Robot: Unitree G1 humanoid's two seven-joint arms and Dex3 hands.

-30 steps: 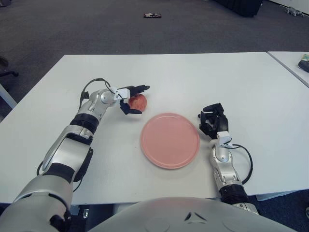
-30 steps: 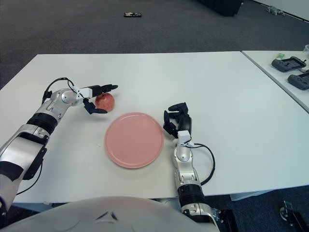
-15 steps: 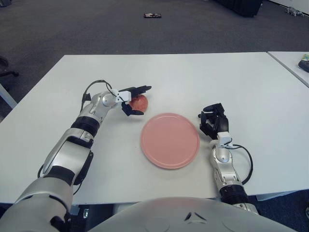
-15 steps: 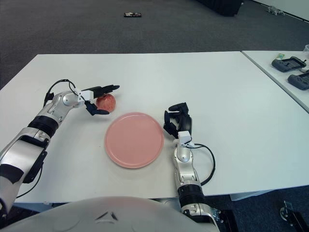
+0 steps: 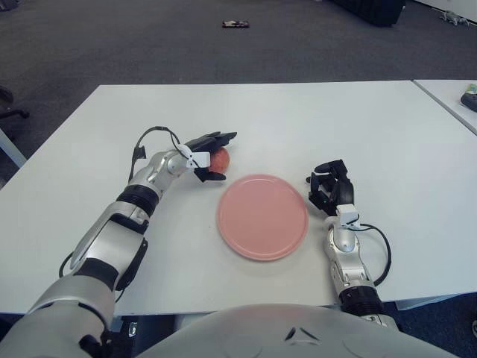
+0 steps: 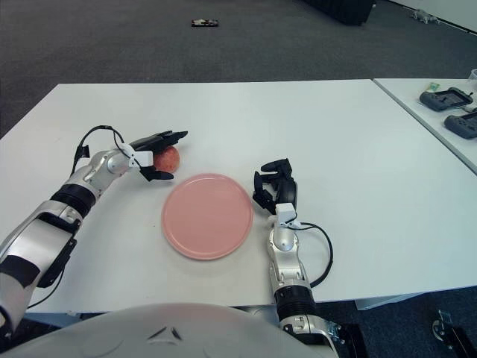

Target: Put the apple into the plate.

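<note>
The apple [image 5: 219,157] is small, round and red with a paler yellowish patch, sitting on the white tabletop [image 5: 298,119] just beyond the plate's far-left rim, apart from it. The plate [image 5: 262,216] is round, flat and salmon pink, lying level near the tabletop's front edge with nothing on it.

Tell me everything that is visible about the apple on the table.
The apple is small, round and reddish with a paler patch, and its skin looks smooth. It sits on the white table, just behind and to the left of the pink plate, not on it. The left hand is open beside it: dark fingers reach over its top and one curls under its front, hiding much of it. There is no firm grip.
</note>
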